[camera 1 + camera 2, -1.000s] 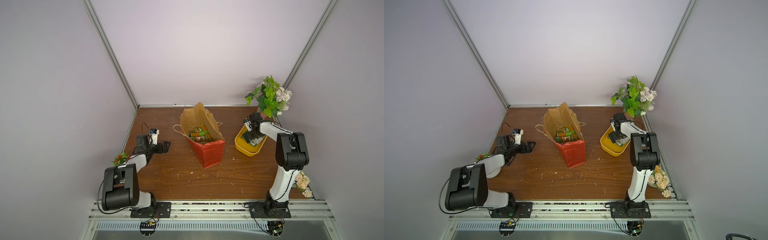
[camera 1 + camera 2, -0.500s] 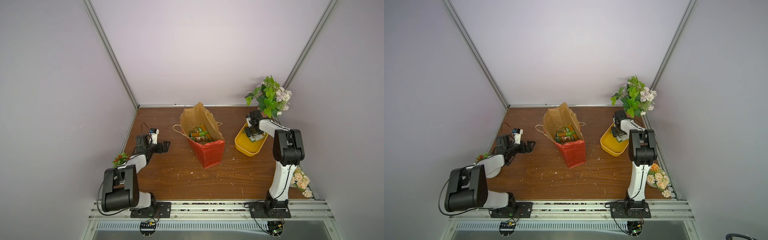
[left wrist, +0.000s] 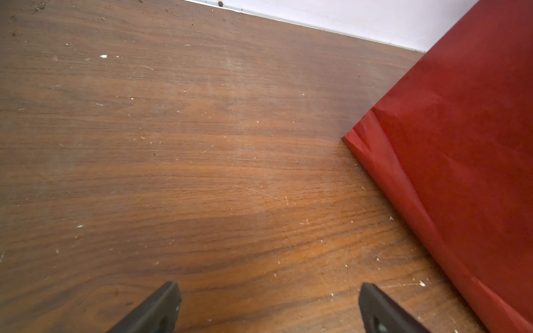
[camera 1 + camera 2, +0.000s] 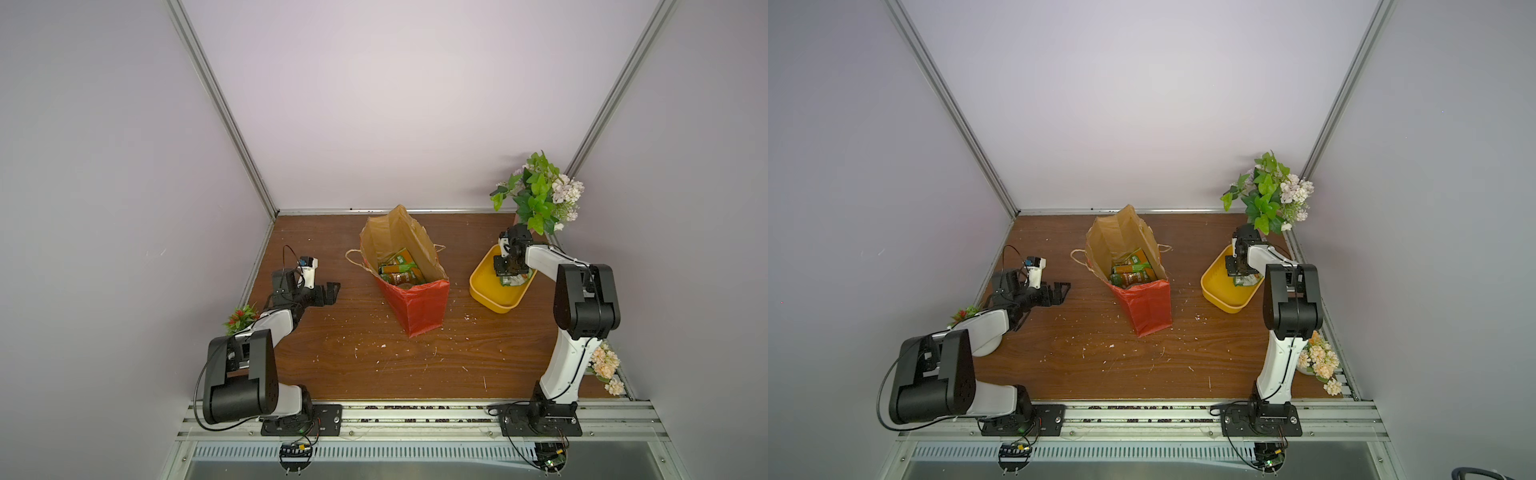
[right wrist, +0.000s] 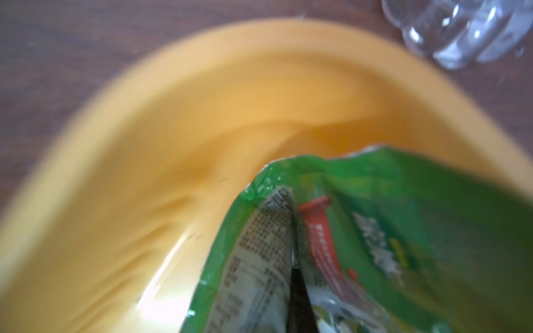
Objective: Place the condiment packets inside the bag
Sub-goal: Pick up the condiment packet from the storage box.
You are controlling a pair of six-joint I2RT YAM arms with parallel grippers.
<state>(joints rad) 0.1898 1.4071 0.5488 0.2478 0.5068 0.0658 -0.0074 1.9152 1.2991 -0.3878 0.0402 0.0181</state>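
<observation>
Since the right gripper (image 4: 505, 272) has its jaws drawn nearly together, and the right wrist view shows a dark finger (image 5: 298, 302) with a green condiment packet (image 5: 375, 230) creased around it, we judge that this gripper has hold of that packet. The packet sits low in the yellow tub (image 4: 490, 297), which stands on the wooden table (image 4: 374, 353) to the right of the bag (image 4: 419, 303) and apart from it. To do this step well, we would lift straight up until the packet clears the tub's wall, so it does not drag the light tub along. We would then carry it across to the bag's open mouth and let go only when it is well inside the brown lining. The grip looks to be on a fold rather than a flat face, so a slow lift is safer. The packet's crimped end points away from the wrist, and we judge that its long axis runs roughly along the finger, though the crumpling and blur leave this uncertain. In both top views other packets (image 4: 399, 272) lie inside the bag, which stands upright with its mouth gaping. On the bag's left side and apart from it, the left gripper (image 3: 268, 299) rests low over the bare table, spread wide and holding nothing.
</observation>
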